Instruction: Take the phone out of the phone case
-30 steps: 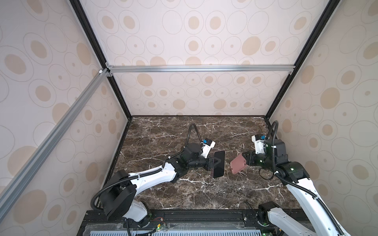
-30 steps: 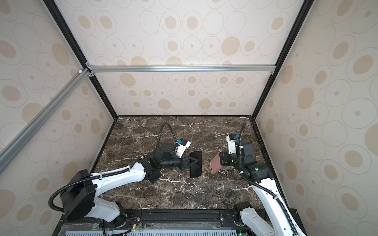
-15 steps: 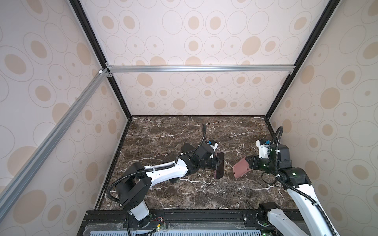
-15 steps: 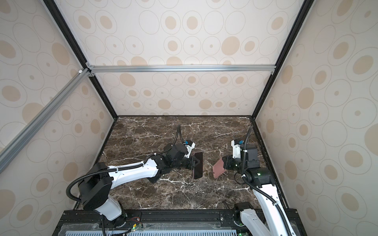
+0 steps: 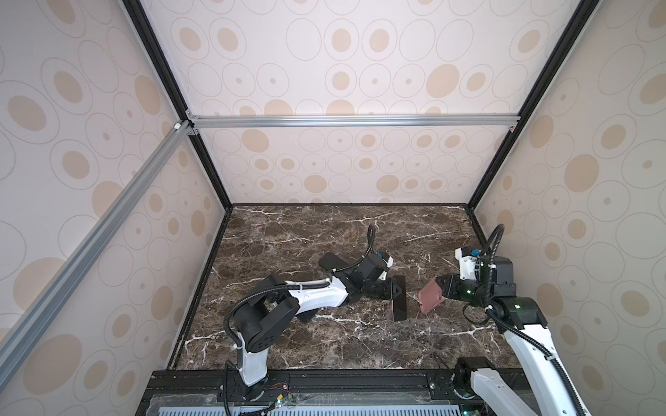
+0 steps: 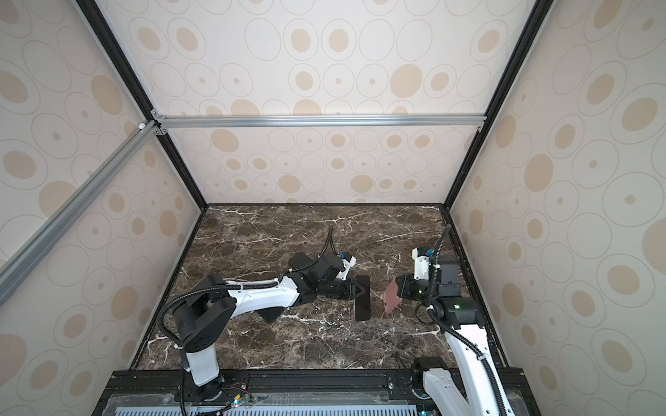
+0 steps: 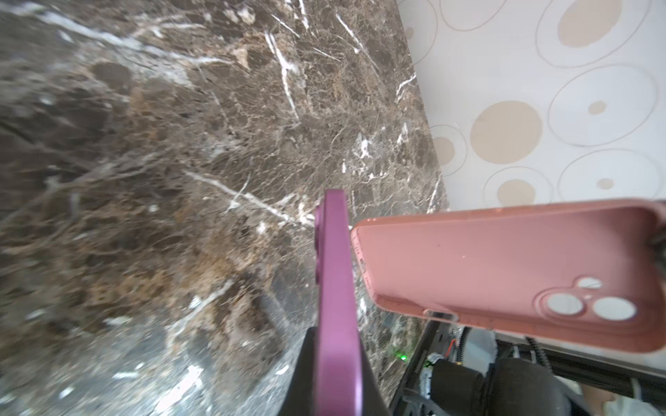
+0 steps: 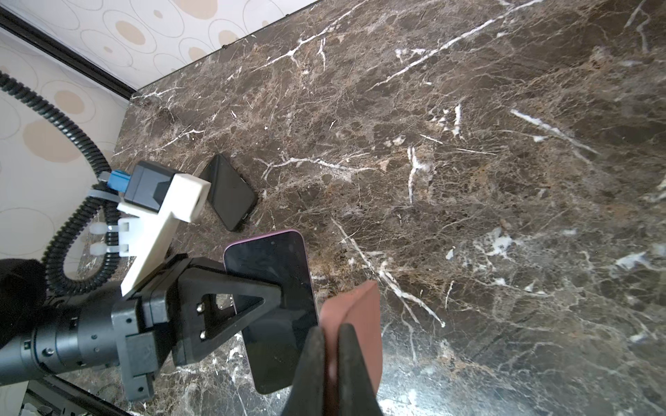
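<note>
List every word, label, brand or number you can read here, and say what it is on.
None can be read. The phone has a dark screen, the pink case is plain inside, and the second phone, lying flat, shows no marking.

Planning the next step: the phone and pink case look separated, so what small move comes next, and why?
Probably lower the left end effector and lay the phone on the table: it is already clear of the case, which the right end effector grips apart from it.
</note>
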Tool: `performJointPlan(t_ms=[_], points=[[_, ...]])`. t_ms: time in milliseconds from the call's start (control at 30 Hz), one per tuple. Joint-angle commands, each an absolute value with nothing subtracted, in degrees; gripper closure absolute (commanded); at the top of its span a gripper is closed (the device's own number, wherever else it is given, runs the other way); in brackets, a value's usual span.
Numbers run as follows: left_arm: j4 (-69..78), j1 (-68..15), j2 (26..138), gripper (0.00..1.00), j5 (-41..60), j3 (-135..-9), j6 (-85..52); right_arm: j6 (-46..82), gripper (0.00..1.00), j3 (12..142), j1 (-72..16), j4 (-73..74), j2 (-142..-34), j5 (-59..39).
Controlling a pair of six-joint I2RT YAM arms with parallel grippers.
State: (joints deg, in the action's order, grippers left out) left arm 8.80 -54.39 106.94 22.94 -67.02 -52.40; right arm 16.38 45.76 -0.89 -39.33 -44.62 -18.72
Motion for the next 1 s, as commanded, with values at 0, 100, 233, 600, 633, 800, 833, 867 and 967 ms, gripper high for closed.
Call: performJointPlan(t_ms=[0,100,233,600,633,800,833,867,967], points=[[15.7,-54.4,108.5,1.00,26.3,-70.4,-58.2,15.8,1.00,45.0,0.1,-38.0,-45.3,-20.2],[17.8,-54.4,111.1,1.00,26.6,-71.4,-59.5,16.2,1.00,44.4,0.6,-36.9,-46.6,-22.4],[17.6,-54.3,112.7,1.00,26.4,-71.7,-59.9,16.7,1.00,43.5,0.7,-35.9,-48.9,-24.2],[14.1,-54.1,114.8,1.00,25.3,-71.2,-58.7,16.0,1.00,39.6,2.0,-34.6,-52.8,-20.4],[14.4,-54.1,115.2,1.00,25.3,-71.2,-58.9,15.7,1.00,39.4,2.1,-34.7,-53.0,-19.8],[15.5,-54.1,116.9,1.00,26.4,-71.3,-59.6,15.2,0.92,38.7,2.5,-34.9,-53.4,-19.2],[15.6,-54.1,117.2,1.00,26.6,-71.5,-59.6,15.1,0.88,38.4,2.7,-34.8,-53.4,-19.6],[15.6,-54.1,117.5,1.00,26.6,-71.5,-59.6,15.0,0.84,38.3,2.7,-34.9,-53.4,-20.1],[15.8,-54.1,118.4,1.00,26.6,-71.5,-60.1,14.9,0.74,38.1,2.8,-35.0,-53.9,-21.5]])
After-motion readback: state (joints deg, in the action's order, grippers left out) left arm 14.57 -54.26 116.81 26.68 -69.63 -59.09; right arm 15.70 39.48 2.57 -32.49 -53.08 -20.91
